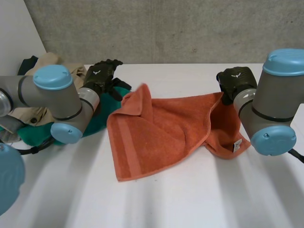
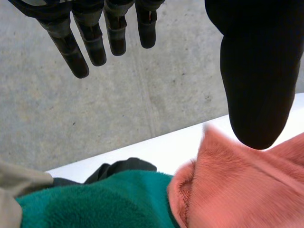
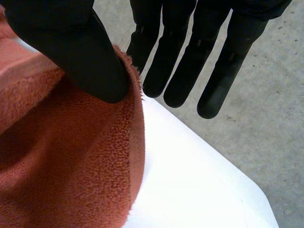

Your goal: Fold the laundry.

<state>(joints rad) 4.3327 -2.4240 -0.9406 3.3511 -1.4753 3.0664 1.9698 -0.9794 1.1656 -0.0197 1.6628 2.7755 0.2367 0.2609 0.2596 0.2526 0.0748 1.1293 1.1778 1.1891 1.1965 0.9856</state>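
An orange towel (image 1: 156, 133) lies crumpled and partly doubled over in the middle of the white table (image 1: 190, 204). My right hand (image 1: 235, 80) holds its far right corner raised off the table. In the right wrist view the thumb (image 3: 71, 47) pinches the towel's edge (image 3: 71, 166) against the straight fingers. My left hand (image 1: 102, 76) hovers just beyond the towel's far left corner, which stands up in a peak. Its fingers (image 2: 71, 47) are straight and spread well away from the thumb, and the towel's corner (image 2: 237, 190) sits loose below the thumb.
A heap of laundry lies at the table's left end: a green cloth (image 1: 102, 118), which also lies below my left palm (image 2: 95, 199), a beige cloth (image 1: 42, 66) and something dark behind. The table's far edge runs close behind both hands.
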